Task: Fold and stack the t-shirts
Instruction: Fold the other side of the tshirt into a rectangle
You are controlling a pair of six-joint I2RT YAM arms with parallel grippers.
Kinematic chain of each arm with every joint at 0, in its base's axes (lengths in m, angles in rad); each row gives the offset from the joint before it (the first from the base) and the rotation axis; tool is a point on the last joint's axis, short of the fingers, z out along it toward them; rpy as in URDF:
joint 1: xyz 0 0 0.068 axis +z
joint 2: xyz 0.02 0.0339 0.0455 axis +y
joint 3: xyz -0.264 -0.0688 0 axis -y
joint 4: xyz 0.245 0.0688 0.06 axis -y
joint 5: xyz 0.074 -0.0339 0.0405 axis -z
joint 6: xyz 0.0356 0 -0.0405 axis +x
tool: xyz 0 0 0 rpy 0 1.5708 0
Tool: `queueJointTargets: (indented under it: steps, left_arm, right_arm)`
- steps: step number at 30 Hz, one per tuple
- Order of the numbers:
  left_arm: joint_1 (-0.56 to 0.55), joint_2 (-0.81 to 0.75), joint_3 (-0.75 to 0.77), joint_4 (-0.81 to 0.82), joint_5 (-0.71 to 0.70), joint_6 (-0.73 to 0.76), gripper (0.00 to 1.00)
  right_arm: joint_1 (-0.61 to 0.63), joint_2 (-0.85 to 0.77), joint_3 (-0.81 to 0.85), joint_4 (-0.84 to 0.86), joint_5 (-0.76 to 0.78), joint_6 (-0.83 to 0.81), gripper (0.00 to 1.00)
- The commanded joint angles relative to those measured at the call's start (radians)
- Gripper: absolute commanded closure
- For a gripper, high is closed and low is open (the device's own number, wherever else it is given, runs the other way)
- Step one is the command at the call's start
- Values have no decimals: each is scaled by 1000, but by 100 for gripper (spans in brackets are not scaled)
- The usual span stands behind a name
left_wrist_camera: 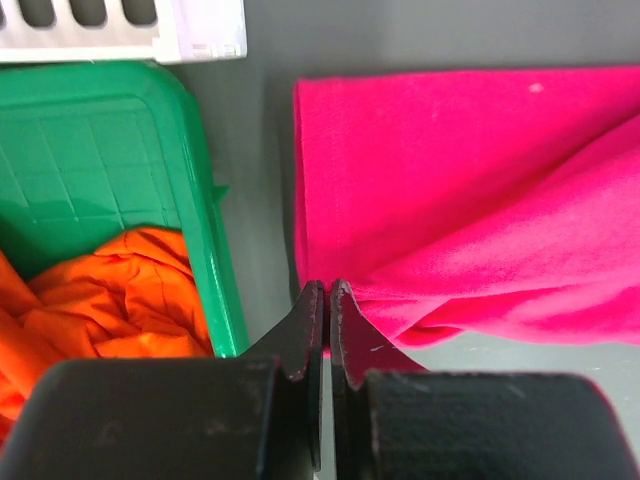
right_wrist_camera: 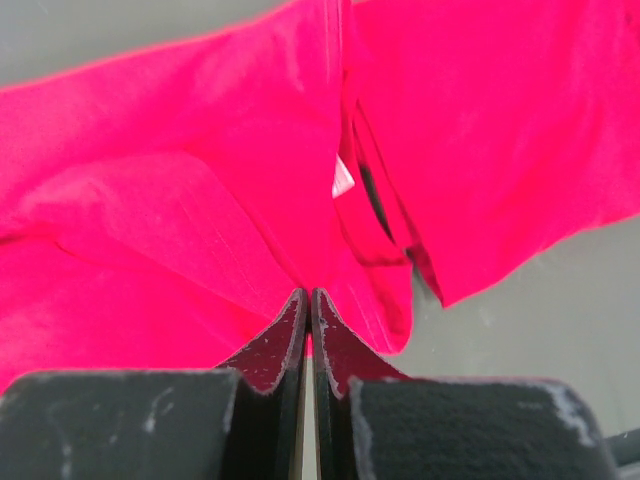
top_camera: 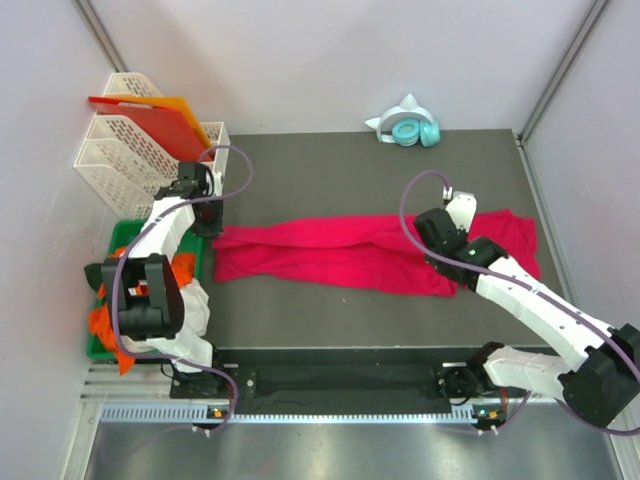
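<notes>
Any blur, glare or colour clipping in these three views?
Top external: sharp, even light, mild glare on the metal strip at the near edge. Left wrist: left pincer soft, t-shirt oversaturated. Right wrist: right pincer blurred up close, fabric folds lose detail.

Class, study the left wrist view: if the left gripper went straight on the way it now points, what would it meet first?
The pink t-shirt: the left gripper has its shut tips right at the shirt's left edge, seemingly pinching it already. Beyond the cloth lies the table; depth is unclear.
</notes>
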Motion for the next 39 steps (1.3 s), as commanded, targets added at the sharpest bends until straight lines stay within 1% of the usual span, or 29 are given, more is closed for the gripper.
queueJointTargets:
  steps: [1, 10, 19, 26, 28, 30, 31, 32, 33, 34, 35, 36, 38, 39]
  left_arm:
    - [9, 42, -24, 5, -44, 19, 100]
    - [9, 96, -88, 40, -76, 39, 100]
    - [11, 153, -74, 37, -72, 40, 100]
    - [11, 182, -44, 27, -46, 46, 100]
    - [9, 174, -13, 25, -27, 43, 93]
    - [9, 145, 25, 30, 23, 30, 72]
    - [9, 121, 39, 36, 37, 22, 64]
    - [9, 113, 53, 42, 61, 14, 52]
    - [9, 108, 87, 42, 72, -1, 48]
    - [8, 108, 105, 44, 85, -9, 44]
    - [9, 113, 124, 42, 106, -16, 43]
    - [9, 119, 157, 40, 114, -32, 42]
    - [9, 157, 186, 27, 138, -44, 44]
    - [9, 174, 211, 18, 160, -46, 49]
  right_arm:
    - [24, -17, -46, -9, -26, 76, 100]
    - [58, 0, -125, -17, -70, 144, 100]
    - [82, 46, -164, -37, -147, 176, 100]
    - [100, 89, -146, -43, -182, 176, 100]
    - [100, 95, -105, -32, -169, 159, 99]
    - [100, 106, -57, -29, -124, 136, 86]
    - [100, 115, -1, -27, -106, 129, 75]
    - [97, 124, 29, -27, -87, 119, 70]
    - [94, 153, 58, -20, -64, 97, 65]
    - [90, 173, 111, -15, -58, 86, 58]
    - [76, 192, 134, -9, -54, 75, 55]
    - [70, 230, 154, 5, -56, 48, 54]
    - [47, 266, 191, 61, -69, 27, 55]
    - [38, 299, 194, 89, -98, 0, 56]
